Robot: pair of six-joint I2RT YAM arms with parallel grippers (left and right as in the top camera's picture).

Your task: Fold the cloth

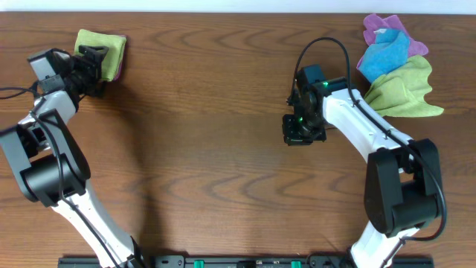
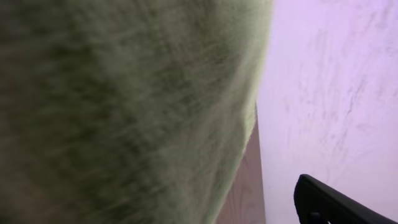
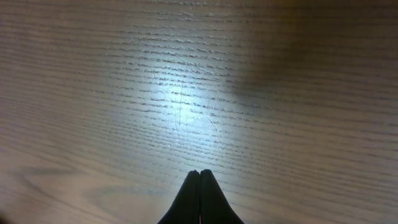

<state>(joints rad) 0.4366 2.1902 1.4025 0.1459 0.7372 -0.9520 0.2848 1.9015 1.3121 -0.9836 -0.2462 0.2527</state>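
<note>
Overhead view puts the green cloth point(image 1: 111, 50) at about ten o'clock on the counter point(image 1: 201, 149), close to the far left corner. It lies as a small, compact, roughly square packet rather than a spread sheet, so I judge the folding itself to be done or very nearly done. The left claw point(image 1: 92, 63) meets the packet at its seven o'clock edge, touching or overlapping it. From the left wrist camera the blurred green weave fills everything from nine o'clock through the centre, with a pale wall point(image 2: 329, 81) behind it at three o'clock and a single dark finger point(image 2: 329, 202) showing at five o'clock, clear of the fabric. The other finger is hidden, but this claw is wide open, not clenched on the cloth. The right claw point(image 3: 199, 179) is clenched with its tips pressed together and nothing between them. It hangs over bare wood to the right of the counter's middle, well apart from the green cloth. A loose heap of cloths point(image 1: 398, 71), purple, blue and yellow-green, sits crumpled at two o'clock beyond the right arm, and none of them is folded. What looks left for the green cloth is little: drawing the left claw off without dragging a layer open. If the heap belongs to the job, that part is untouched.
</note>
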